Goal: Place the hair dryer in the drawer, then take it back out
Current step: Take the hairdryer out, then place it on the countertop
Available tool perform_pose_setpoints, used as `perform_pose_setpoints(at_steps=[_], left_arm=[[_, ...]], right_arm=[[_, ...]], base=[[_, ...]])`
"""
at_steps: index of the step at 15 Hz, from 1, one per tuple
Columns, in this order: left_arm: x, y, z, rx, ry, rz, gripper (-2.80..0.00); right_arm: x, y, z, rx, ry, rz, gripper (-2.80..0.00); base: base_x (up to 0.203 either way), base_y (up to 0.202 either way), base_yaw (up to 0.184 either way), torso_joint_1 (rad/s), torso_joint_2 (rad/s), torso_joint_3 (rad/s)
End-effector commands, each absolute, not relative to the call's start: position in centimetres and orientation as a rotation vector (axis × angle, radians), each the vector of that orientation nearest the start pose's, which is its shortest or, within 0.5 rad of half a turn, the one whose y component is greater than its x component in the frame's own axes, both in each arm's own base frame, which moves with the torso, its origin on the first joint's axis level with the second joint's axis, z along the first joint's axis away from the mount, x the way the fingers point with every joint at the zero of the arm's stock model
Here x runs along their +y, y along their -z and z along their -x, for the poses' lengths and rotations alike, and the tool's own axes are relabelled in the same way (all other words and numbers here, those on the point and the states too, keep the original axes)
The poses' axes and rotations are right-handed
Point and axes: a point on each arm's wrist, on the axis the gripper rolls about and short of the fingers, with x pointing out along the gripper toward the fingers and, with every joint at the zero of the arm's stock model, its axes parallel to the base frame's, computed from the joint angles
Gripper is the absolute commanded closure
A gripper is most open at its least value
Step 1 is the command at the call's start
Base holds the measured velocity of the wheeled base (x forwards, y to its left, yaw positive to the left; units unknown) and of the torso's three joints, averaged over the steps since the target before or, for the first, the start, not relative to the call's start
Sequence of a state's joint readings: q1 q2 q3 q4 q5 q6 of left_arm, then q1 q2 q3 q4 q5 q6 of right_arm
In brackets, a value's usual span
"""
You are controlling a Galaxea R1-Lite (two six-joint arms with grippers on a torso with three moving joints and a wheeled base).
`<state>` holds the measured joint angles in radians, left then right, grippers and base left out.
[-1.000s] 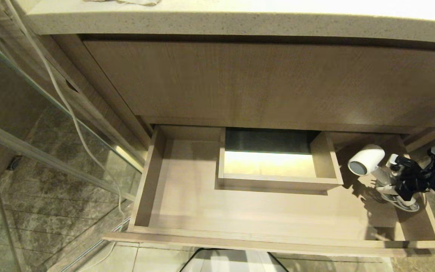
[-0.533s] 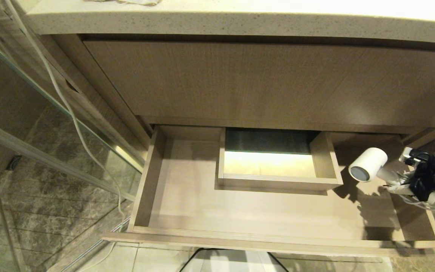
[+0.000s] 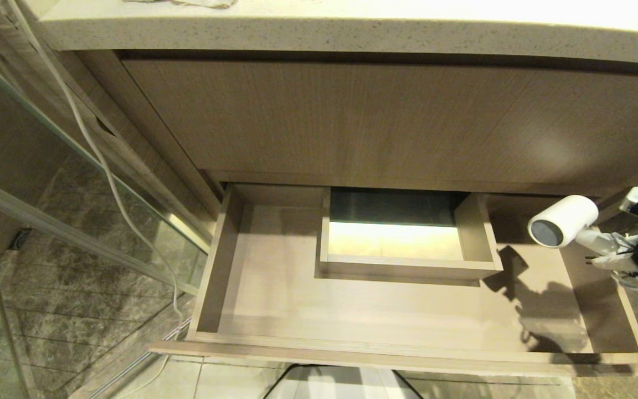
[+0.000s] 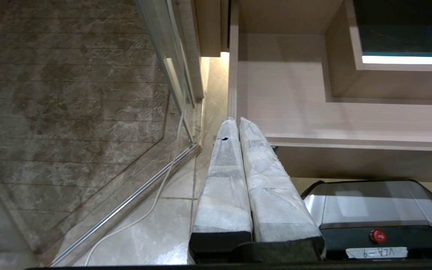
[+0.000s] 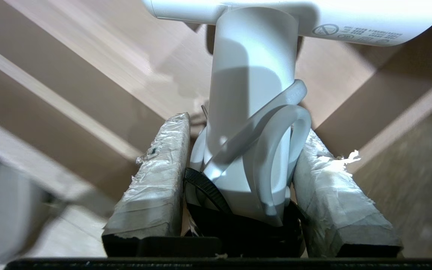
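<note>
Each hand carries two long fingers wrapped in wrinkled, translucent whitish tape over pale padding, set in black bases: the left hand (image 4: 238, 123) has smooth wrapping with a small dark nick, the right hand (image 5: 244, 129) frayed, torn tape edges. The robot's base (image 4: 369, 210) is silver-grey and black, with a red button (image 4: 378, 236) and a white label.
</note>
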<state>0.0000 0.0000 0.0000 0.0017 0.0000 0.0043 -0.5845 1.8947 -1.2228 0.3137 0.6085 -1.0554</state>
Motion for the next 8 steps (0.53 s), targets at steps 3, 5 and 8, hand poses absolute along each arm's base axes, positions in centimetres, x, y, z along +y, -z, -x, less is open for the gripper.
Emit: perform_pose_setpoints(at_steps=[3,5,8], left_arm=[[0.0,-7.5,2.3,0.003,0.0,-0.005,0.0],[0.0,-7.5,2.3,0.003,0.0,-0.005,0.0],[0.0,-7.5,2.3,0.003,0.0,-0.005,0.0]], right_arm=[[-14.6,-19.0,-24.3,0.653,-0.355,0.423,0.0],[-13.5,-20.3,-22.6,0.638,-0.314,0.461,0.0],[-11.8,-22.6,-18.5,0.603,-0.204,0.533,0.0]], base=[[0.0,0.0,0.0,0.0,0.0,0.0],[0.0,0.0,0.0,0.0,0.0,0.0],[0.0,0.0,0.0,0.0,0.0,0.0]])
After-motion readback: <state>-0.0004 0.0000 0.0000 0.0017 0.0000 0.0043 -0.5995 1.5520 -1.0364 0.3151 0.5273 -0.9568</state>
